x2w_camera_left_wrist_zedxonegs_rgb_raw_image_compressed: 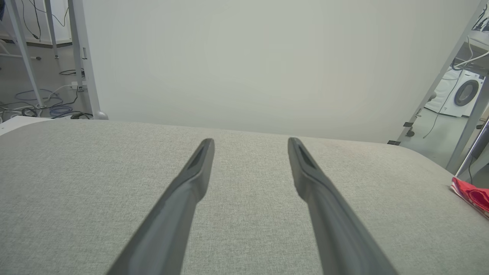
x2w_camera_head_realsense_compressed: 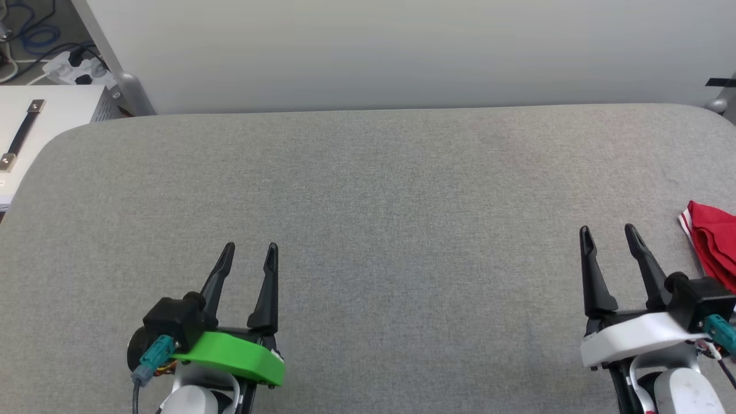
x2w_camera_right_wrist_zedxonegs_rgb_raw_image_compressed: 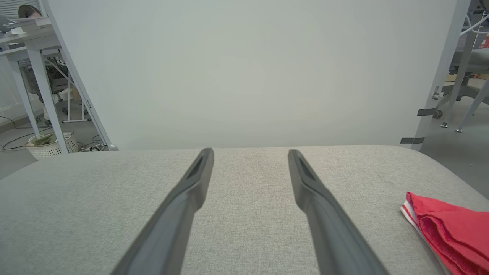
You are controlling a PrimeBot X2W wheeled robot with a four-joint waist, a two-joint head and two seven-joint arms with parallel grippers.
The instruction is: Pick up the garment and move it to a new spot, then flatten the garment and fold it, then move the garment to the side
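Observation:
The garment (x2w_camera_head_realsense_compressed: 713, 241) is a red bundle with a red-and-white striped edge, lying at the far right edge of the grey table and partly cut off by the picture's edge. It also lies low at the right in the right wrist view (x2w_camera_right_wrist_zedxonegs_rgb_raw_image_compressed: 449, 231) and as a small red patch in the left wrist view (x2w_camera_left_wrist_zedxonegs_rgb_raw_image_compressed: 471, 195). My right gripper (x2w_camera_head_realsense_compressed: 608, 233) is open and empty, just left of the garment and apart from it. My left gripper (x2w_camera_head_realsense_compressed: 250, 249) is open and empty at the lower left, far from the garment.
The grey fabric-covered table (x2w_camera_head_realsense_compressed: 379, 190) has rounded far corners and a pale wall panel (x2w_camera_head_realsense_compressed: 402, 52) right behind it. A white side unit (x2w_camera_head_realsense_compressed: 34, 126) with a dark strap stands at the far left, cables on the floor behind it.

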